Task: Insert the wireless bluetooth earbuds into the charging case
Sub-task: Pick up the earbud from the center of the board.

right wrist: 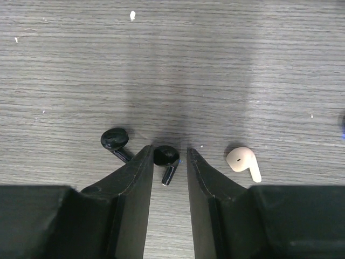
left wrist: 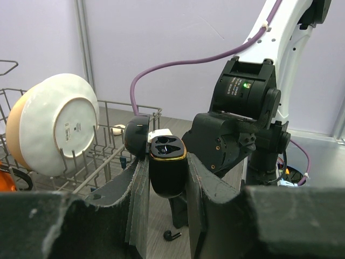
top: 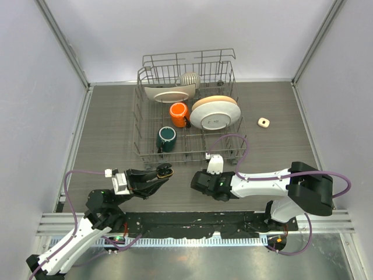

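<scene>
My left gripper (top: 165, 172) is shut on a black charging case (left wrist: 167, 171) with a gold rim. It holds the case upright above the table, lid (left wrist: 137, 135) open and the two sockets showing. My right gripper (right wrist: 168, 152) is open, low over the table, its jaws on either side of a black earbud (right wrist: 166, 159). A second black earbud (right wrist: 115, 141) lies just left of the left finger. A cream-white earbud (right wrist: 243, 162) lies to the right. One black earbud (left wrist: 172, 235) shows on the table below the case. A fourth earbud is not in view.
A wire dish rack (top: 140, 125) behind both grippers holds plates (top: 214, 112), an orange mug (top: 179, 114) and a green mug (top: 166, 139). A small cream case (top: 264, 122) lies at the back right. The right arm (left wrist: 242, 124) is close in front of the left gripper.
</scene>
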`<state>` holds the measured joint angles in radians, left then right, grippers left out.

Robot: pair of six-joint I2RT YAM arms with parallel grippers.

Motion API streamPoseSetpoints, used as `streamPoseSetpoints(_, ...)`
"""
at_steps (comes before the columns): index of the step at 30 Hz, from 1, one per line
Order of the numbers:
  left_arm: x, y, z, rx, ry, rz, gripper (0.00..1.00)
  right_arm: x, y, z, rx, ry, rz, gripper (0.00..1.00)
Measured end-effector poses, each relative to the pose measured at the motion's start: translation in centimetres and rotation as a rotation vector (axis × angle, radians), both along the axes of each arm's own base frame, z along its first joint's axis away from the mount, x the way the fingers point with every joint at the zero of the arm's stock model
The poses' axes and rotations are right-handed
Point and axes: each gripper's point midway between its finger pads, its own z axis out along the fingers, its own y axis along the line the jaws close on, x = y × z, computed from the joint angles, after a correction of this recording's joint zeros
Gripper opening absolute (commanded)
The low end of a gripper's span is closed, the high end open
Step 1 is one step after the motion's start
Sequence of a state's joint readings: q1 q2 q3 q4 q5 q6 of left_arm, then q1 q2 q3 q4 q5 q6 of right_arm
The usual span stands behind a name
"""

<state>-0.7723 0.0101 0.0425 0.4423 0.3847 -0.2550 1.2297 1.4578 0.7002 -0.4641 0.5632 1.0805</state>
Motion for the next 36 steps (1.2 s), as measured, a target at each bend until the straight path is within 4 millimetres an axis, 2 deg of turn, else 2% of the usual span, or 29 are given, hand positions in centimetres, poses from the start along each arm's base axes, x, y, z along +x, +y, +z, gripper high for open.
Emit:
streamPoseSetpoints(9,0.0,0.0,0.0,0.000,0.000,0.000,0.00,0.0,-0.2,0.0,-0.011,-0.003,-0.001,0.25)
streamPoseSetpoints(18,0.0,0.0,0.0,0.001,0.001,0.000,0.00,0.1,-0.2,0.1,-0.018,-0.011,0.007,0.02)
streamPoseSetpoints(21,0.0,0.0,0.0,0.000,0.001,0.002,0.00,0.4,-0.2,0.9,-0.015,-0.034,0.033,0.01)
streamPoseSetpoints(24,0.2,0.1,0.0,-0.005,0.007,0.013,0.00,0.9,0.2,2.9,0.019,-0.088,0.070,0.01)
streamPoseSetpoints(29,0.7,0.4,0.4,-0.031,0.027,0.037,0.00,1.9,1.3,9.0,0.152,-0.249,0.130,0.01)
streamPoseSetpoints(36,1.4,1.0,1.2,-0.087,0.065,0.074,0.00,3.2,1.5,15.1,0.246,-0.431,0.183,0.01)
